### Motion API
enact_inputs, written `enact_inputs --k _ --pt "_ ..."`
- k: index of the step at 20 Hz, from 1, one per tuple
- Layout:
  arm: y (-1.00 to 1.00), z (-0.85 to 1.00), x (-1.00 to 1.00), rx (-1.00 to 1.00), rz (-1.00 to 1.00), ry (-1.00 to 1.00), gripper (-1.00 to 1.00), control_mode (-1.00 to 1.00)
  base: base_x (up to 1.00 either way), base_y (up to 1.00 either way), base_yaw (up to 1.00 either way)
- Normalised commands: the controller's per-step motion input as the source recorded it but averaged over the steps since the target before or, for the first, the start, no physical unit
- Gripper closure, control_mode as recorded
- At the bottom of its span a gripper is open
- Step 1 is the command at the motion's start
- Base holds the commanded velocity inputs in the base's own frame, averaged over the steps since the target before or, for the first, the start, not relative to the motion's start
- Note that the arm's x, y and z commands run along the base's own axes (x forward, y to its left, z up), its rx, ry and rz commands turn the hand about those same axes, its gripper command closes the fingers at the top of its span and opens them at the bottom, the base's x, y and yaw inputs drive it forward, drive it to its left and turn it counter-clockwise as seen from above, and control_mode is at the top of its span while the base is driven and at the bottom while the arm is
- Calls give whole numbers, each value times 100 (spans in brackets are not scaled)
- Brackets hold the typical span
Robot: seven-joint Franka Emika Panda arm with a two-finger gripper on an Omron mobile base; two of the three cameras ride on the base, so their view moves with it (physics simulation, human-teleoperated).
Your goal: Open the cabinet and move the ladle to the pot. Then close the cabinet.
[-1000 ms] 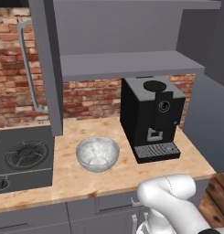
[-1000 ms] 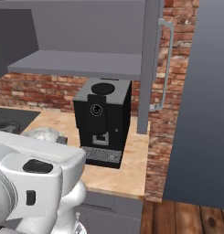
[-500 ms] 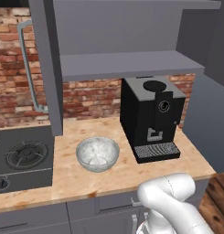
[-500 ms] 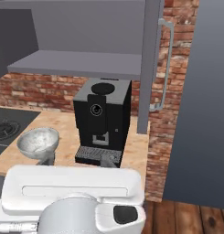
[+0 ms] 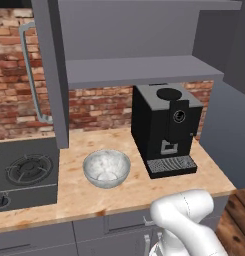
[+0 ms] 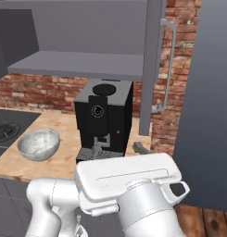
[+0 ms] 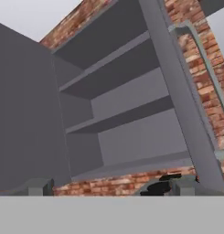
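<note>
I see the arm (image 6: 129,194) folded low in front of the counter (image 5: 139,192), its white links bulking across the bottom of both base views. The hand camera tilts upward into the cabinet (image 7: 118,114). Of the claw only two finger tips (image 7: 184,187) poke up at the bottom edge, well apart, nothing between them, so I log it as released.

The cabinet stands open: both doors swung wide, left door edge (image 5: 51,75) hanging above the counter beside the stove (image 5: 24,172), right door (image 6: 151,65) beside the coffee machine (image 6: 104,118). Shelves (image 7: 118,119) look bare. Bowl (image 5: 106,167) sits between stove and coffee machine, with free counter around it.
</note>
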Motion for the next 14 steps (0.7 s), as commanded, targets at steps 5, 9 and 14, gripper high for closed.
enact_inputs --k 5,9,14 --pt "-31 -17 83 11 19 -10 -100 -100 0 0 0" --pt "-37 -12 53 11 19 -14 -100 -100 0 0 0" --pt "-35 -13 40 10 20 -13 -100 -100 0 0 0"
